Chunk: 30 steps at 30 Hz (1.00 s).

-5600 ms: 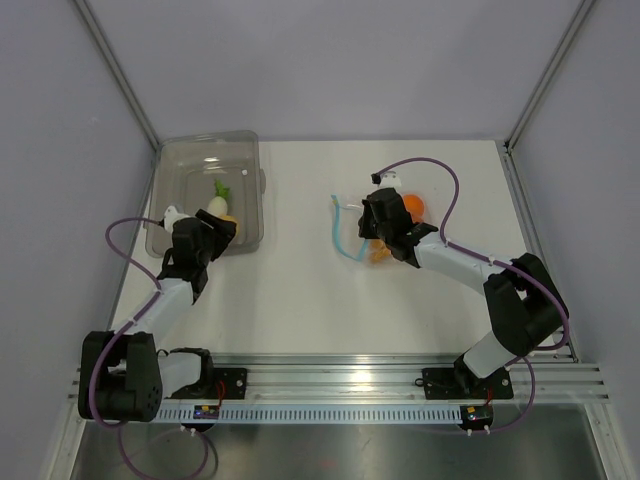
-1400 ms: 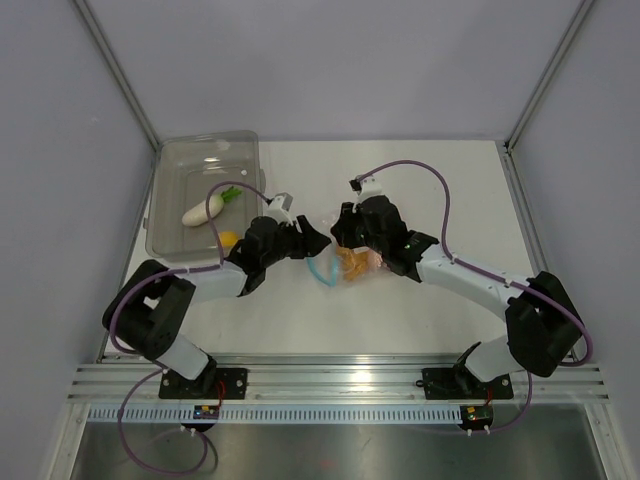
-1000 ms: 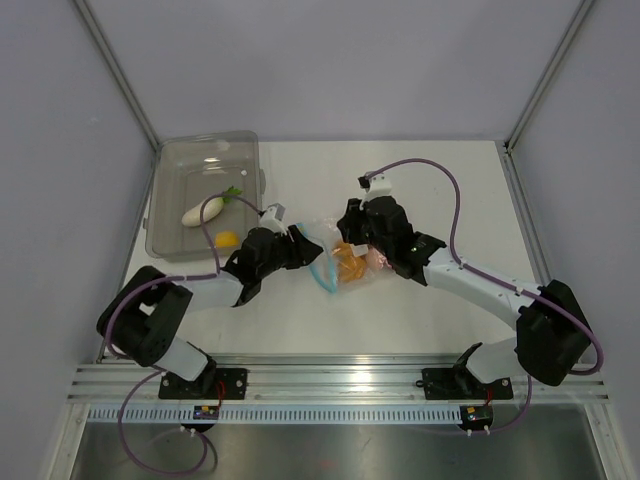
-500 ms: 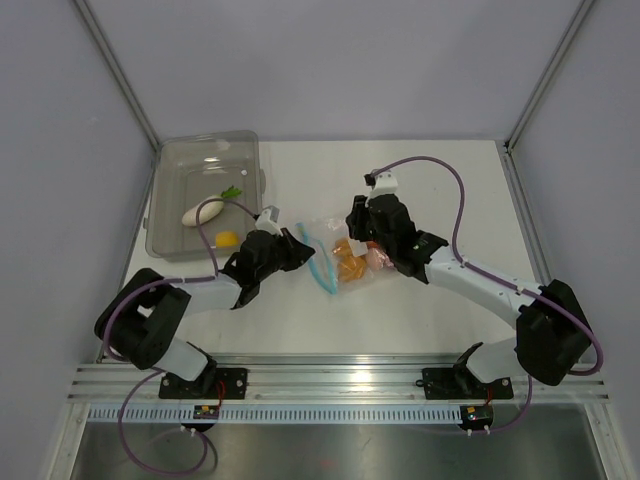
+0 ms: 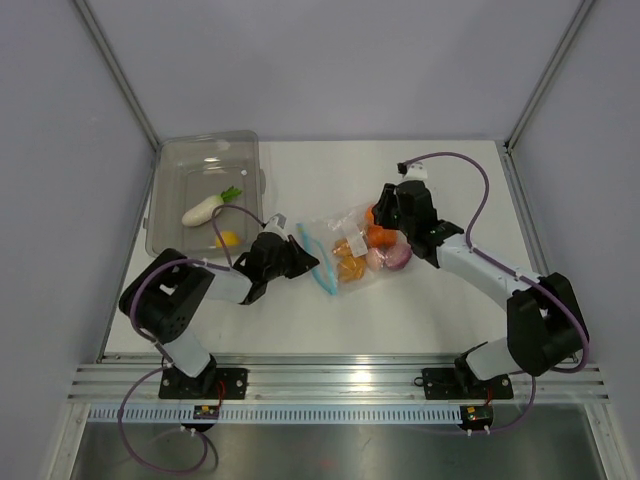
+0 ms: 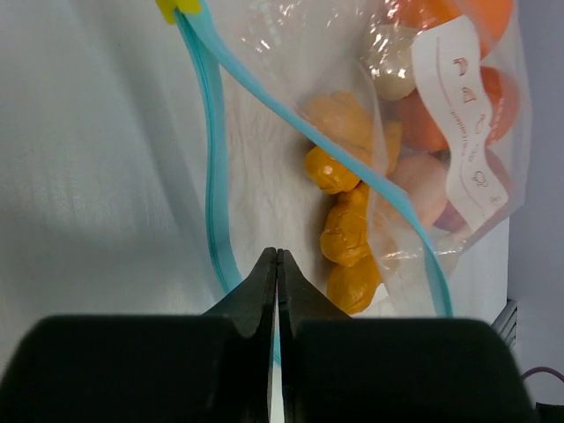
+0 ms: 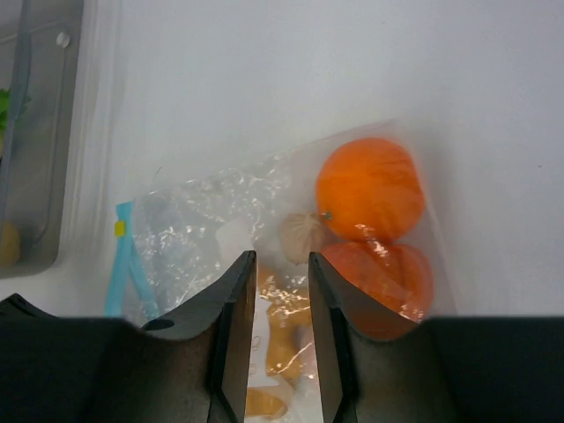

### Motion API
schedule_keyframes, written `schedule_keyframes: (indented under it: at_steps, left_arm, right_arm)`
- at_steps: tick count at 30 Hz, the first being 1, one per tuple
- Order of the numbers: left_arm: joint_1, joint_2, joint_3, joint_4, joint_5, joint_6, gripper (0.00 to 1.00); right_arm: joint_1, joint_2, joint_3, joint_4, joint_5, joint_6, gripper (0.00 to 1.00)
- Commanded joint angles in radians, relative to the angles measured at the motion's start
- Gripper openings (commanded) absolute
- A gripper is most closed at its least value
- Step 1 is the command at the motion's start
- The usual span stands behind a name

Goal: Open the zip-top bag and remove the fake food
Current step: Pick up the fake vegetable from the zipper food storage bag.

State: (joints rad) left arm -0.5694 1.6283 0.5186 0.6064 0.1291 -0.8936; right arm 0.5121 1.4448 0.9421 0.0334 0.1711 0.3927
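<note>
Left pincer point(image 6: 278, 257): closed, its two fingers pressed flat together on the near lip of the bag's mouth. A sliver of blue shows in the seam between them.
Blue zip strip point(image 6: 211, 194): one run bends in under the finger on the left of the wrist view. The other slants off past the opposite side, and the mouth gapes between the two.
Yellow tab point(image 6: 176, 7): on the strip's far end, ahead of the left pincer.
Zip-top bag point(image 5: 340, 222): lies on the desk point(image 5: 300, 180) between the two pincers. Its mouth is at the left one and its other end under the right one.
Right pincer point(image 7: 280, 263): fingers partly apart, over the bag. Crinkled film and yellow-orange lumps show in the gap; I cannot tell whether it pinches the film.
Fake food in the bag: yellow-orange lumps point(image 6: 345, 238) just ahead of the left pincer's tips. Two orange fruits point(image 7: 366, 187) and a pale bulb point(image 7: 300, 233) lie just beyond the right pincer's tips. A pinkish piece point(image 5: 377, 259) and a purple onion point(image 5: 397, 256) lie beside it.
Tray point(image 5: 190, 160): off to the left pincer's outer side, well apart from the bag. It holds a white radish point(image 5: 205, 208) and a yellow piece point(image 5: 227, 239).
</note>
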Motion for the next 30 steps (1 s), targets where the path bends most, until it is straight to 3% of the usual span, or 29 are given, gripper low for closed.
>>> schedule_keyframes:
  at_steps: [1, 7, 10, 17, 30]
  left_arm:
    - [-0.003, 0.080, 0.057, 0.108, 0.095, -0.051, 0.00]
    - [-0.003, 0.156, 0.080, 0.217, 0.153, -0.088, 0.00]
    - [-0.003, 0.160, 0.093, 0.216, 0.156, -0.079, 0.08]
    - [-0.003, 0.209, 0.144, 0.234, 0.219, -0.057, 0.39]
    - [-0.012, 0.246, 0.159, 0.262, 0.236, -0.051, 0.56]
  right_arm:
    - [-0.055, -0.014, -0.016, 0.037, -0.076, 0.049, 0.37]
    - [-0.102, 0.014, -0.014, 0.036, -0.100, 0.070, 0.36]
    - [-0.139, 0.038, -0.011, 0.029, -0.114, 0.095, 0.36]
    - [-0.196, 0.117, -0.006, 0.028, -0.134, 0.144, 0.34]
    - [-0.244, 0.204, -0.005, 0.060, -0.242, 0.204, 0.35]
